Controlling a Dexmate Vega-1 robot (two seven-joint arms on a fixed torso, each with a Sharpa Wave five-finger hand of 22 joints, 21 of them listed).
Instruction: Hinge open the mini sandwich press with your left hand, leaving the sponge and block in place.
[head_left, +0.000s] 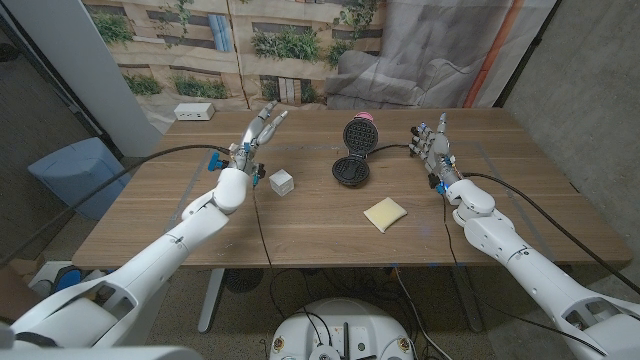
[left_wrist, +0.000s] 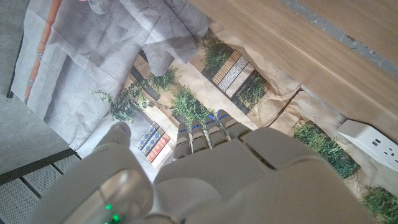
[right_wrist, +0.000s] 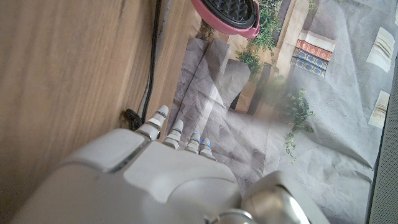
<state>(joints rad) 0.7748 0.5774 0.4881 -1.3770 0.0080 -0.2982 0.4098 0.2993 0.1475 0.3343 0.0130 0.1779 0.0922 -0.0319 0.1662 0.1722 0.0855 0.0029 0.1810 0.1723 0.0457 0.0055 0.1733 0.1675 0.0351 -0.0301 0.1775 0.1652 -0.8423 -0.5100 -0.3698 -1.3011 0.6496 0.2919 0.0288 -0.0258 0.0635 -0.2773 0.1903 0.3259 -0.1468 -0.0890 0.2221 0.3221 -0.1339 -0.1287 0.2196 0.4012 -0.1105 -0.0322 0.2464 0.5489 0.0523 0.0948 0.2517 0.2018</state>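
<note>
The mini sandwich press (head_left: 351, 153) stands at the table's middle with its pink lid (head_left: 358, 131) hinged upright and its dark waffle plate (head_left: 349, 171) facing up. In the right wrist view the lid's edge (right_wrist: 230, 14) shows pink. My left hand (head_left: 262, 125) hangs in the air left of the press, apart from it, fingers spread and holding nothing; its palm side shows in the left wrist view. My right hand (head_left: 432, 140) stands right of the press, fingers straight and nothing in it; its palm side is in the right wrist view. A pale block (head_left: 281, 181) and a yellow sponge (head_left: 384, 213) lie in front.
A white power strip (head_left: 194, 112) lies at the table's far left corner and shows as a strip (left_wrist: 372, 140) in the left wrist view. The press's black cable (head_left: 395, 148) runs right toward my right hand. A blue bin (head_left: 75, 170) stands left of the table. A printed backdrop hangs behind.
</note>
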